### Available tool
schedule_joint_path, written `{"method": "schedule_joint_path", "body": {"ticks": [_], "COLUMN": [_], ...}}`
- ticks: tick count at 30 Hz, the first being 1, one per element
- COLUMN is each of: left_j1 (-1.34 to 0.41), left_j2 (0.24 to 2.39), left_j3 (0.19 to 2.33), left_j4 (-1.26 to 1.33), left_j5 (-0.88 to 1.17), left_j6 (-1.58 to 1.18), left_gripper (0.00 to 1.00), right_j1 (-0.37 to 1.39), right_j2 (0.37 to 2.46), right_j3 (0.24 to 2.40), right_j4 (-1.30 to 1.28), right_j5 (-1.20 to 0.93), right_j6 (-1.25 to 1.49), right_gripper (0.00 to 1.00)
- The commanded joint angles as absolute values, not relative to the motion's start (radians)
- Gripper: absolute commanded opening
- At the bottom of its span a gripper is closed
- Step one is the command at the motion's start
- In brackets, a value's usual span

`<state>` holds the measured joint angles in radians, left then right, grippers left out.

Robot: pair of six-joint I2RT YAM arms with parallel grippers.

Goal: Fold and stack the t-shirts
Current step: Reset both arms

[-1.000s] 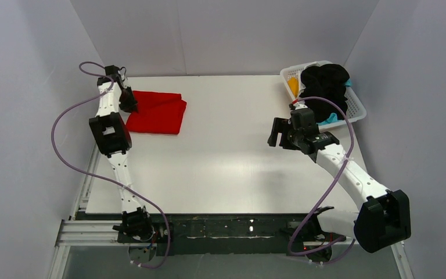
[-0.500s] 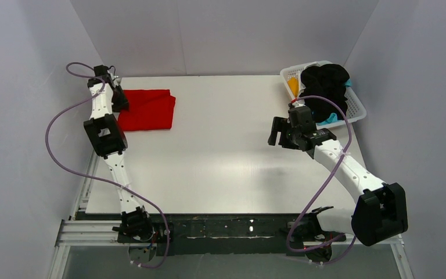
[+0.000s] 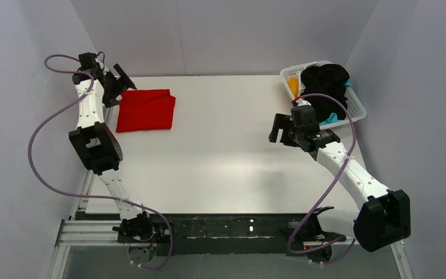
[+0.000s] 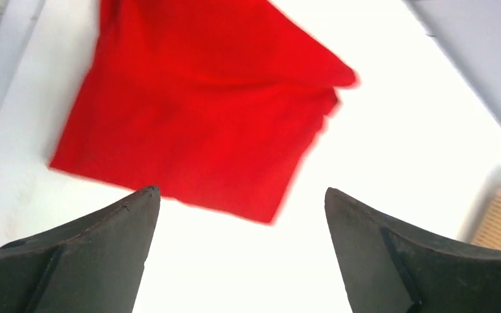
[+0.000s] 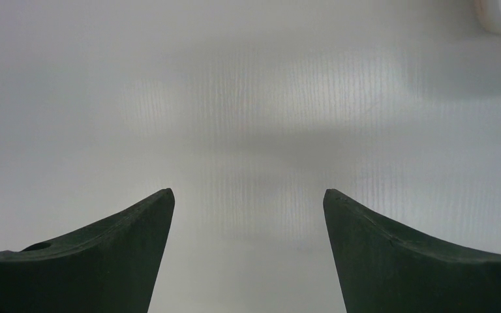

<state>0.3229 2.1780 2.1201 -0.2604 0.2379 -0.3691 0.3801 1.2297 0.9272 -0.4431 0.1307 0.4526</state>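
A bright red t-shirt (image 3: 146,109) lies folded flat at the far left of the table; the left wrist view shows it (image 4: 202,111) just beyond the fingertips. My left gripper (image 3: 123,83) (image 4: 241,190) is open, raised off the shirt's far left corner, with nothing between its fingers. A black t-shirt (image 3: 325,81) is heaped in the basket, with an orange-yellow one (image 3: 292,86) and a teal one (image 3: 329,119) showing beside it. My right gripper (image 3: 275,129) (image 5: 248,191) stands open over bare table left of the basket, holding nothing.
The white lattice basket (image 3: 355,109) sits at the far right corner, close behind the right wrist. Grey walls enclose the table on the left, back and right. A purple cable loops out from each arm.
The left gripper dragged the red shirt left, then opened, let it go and drew back towards the far left corner. The right arm has hardly moved.
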Motion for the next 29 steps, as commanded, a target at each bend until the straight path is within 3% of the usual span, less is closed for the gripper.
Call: {"method": "schedule_joint_path", "body": {"ticks": [1,6,10,15,21,29], "left_j1": [0.231,0.037,-0.198,-0.367,-0.382,-0.383], "left_j2": [1.864,1.496,1.296,1.079,0.961,0.898], "left_j3": [1.867,1.275,1.041,0.8,0.616,0.554], "left_j4": [-0.281,-0.054,-0.064,-0.086,-0.212,-0.215], "left_j5": [0.318,0.341,0.265,0.139,0.068,0.035], "left_j6": [-0.505,-0.607,-0.575,-0.627,-0.619,-0.626], "left_gripper": [0.98,0.98,0.98,0.98,0.98,0.98], "right_j1": [0.38,0.38,0.38,0.38,0.379,0.379], "right_j2": [1.128,1.041,0.973,0.895,0.819,0.751], "right_j3": [0.894,0.822,0.764,0.662,0.564,0.473], "right_j4": [-0.346,-0.329,-0.329,-0.282,-0.28,-0.237], "right_j5": [0.173,0.19,0.189,0.193,0.242,0.262], "right_j6": [0.463,0.481,0.512,0.541,0.519,0.534], "right_gripper": [0.93,0.94,0.94,0.94,0.94,0.94]}}
